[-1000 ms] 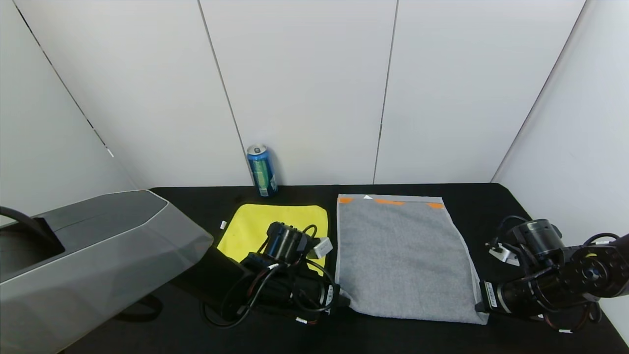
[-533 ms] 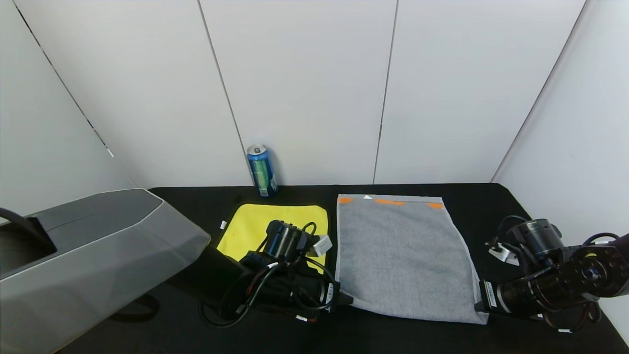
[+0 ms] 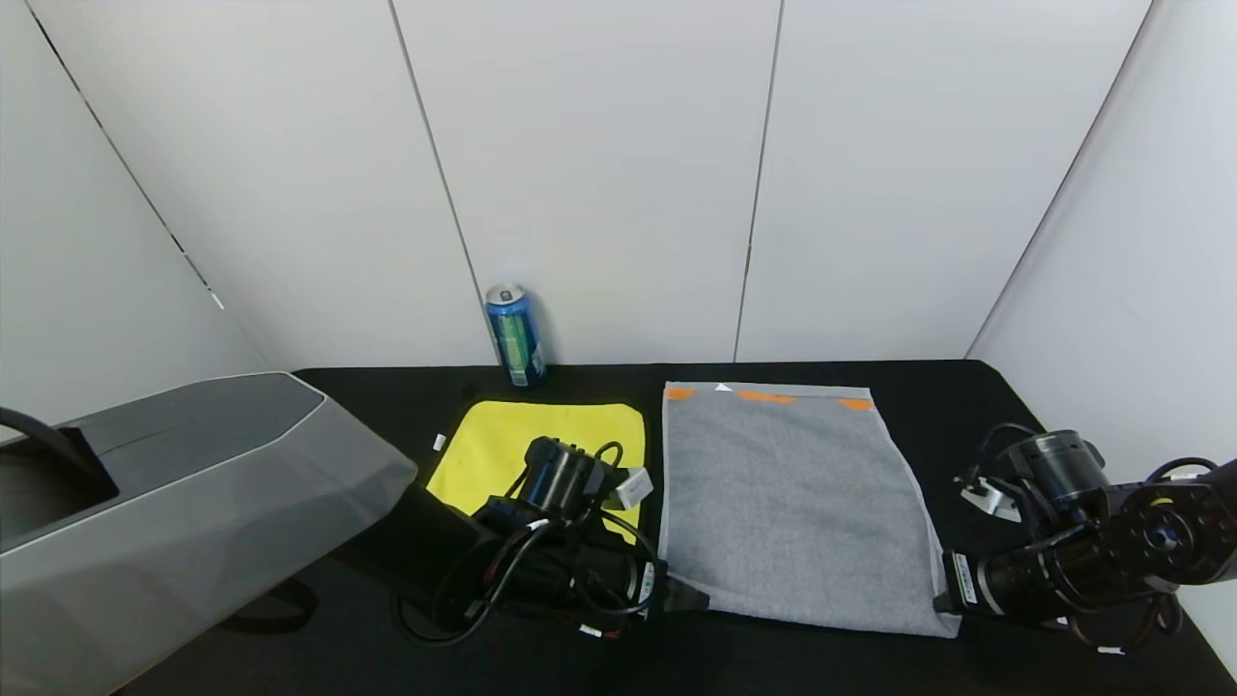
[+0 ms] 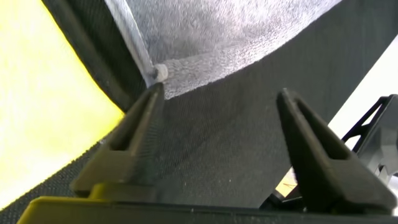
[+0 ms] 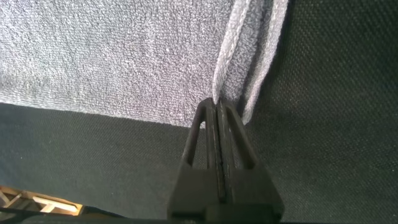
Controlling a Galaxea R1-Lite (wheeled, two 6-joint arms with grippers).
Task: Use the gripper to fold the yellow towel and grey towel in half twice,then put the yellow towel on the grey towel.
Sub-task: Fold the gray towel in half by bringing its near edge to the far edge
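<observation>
Left claw [image 4: 217,102] released beside grey towel [image 3: 788,503] corner; right claw [image 5: 217,112] clenched, seemingly pinching its hem, near tabletop [image 3: 850,662] front edge.

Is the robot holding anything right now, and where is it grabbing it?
The right gripper pinches the grey towel at its near right corner hem. The left gripper is open beside the near left corner, holding nothing.

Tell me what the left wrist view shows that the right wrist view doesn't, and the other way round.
Left wrist only: the yellow towel and the left end effector, fingers spread open just off the grey towel's near corner. Right wrist only: the right end effector, shut at the grey towel's doubled hem; whether it pinches the hem I cannot tell. Both show the grey towel's near edge lying on the black table.
</observation>
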